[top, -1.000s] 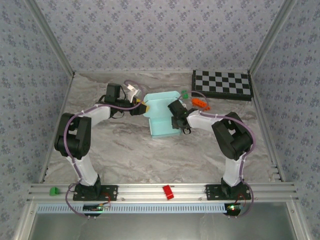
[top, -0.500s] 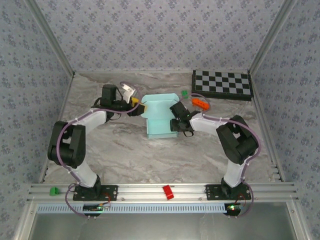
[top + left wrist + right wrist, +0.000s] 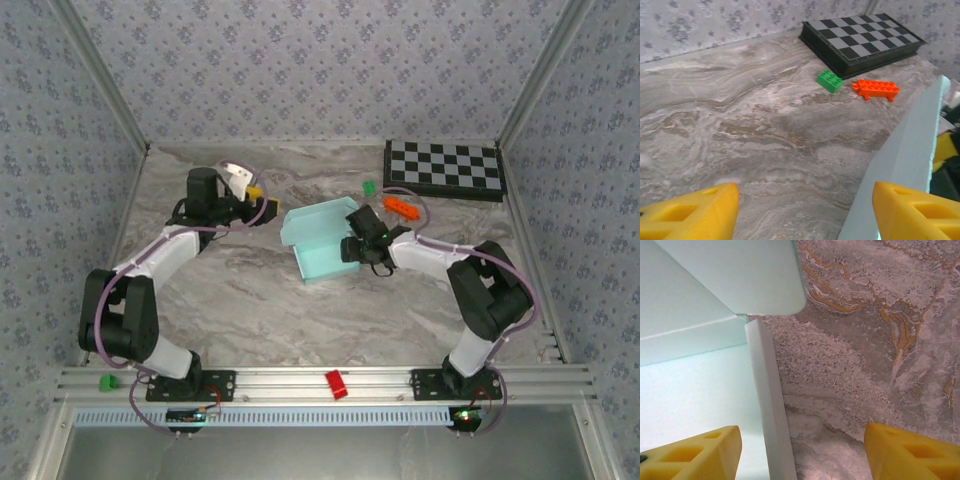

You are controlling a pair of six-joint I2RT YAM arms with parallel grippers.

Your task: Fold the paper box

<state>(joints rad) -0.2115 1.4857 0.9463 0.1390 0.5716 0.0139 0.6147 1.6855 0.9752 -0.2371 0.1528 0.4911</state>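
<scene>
The paper box (image 3: 322, 243) is light blue and sits near the middle of the marble table (image 3: 250, 300), a bit toward the far side. I see it partly folded. It looks like a shallow tray, with a big flap at its far end.

My right gripper (image 3: 352, 246) is right at the box's right side. In the right wrist view the box (image 3: 695, 335) is at the left, and one thin white side wall stands up between my two yellow fingers (image 3: 695, 452). The fingers are spread wide. The wall is nearer to one finger, and I cannot see either finger pressing it, so the right gripper (image 3: 800, 452) is not pinching anything.

My left gripper (image 3: 262, 201) is just to the left of the box, apart from it. In the left wrist view its yellow fingers (image 3: 912, 212) are spread wide too, with bare table between them. The edge of the box (image 3: 905, 160) slants up just beside one finger. The left gripper (image 3: 802, 215) holds nothing.

Past the box, on the right, lie a small green brick (image 3: 369, 187) and an orange brick (image 3: 401, 207), close together. Behind them, in the far right corner, is a black and white checkerboard (image 3: 445, 168). On the metal rail near the arm bases I see a small red piece (image 3: 336, 384) and, far to the left, a small green piece (image 3: 106, 381).
</scene>
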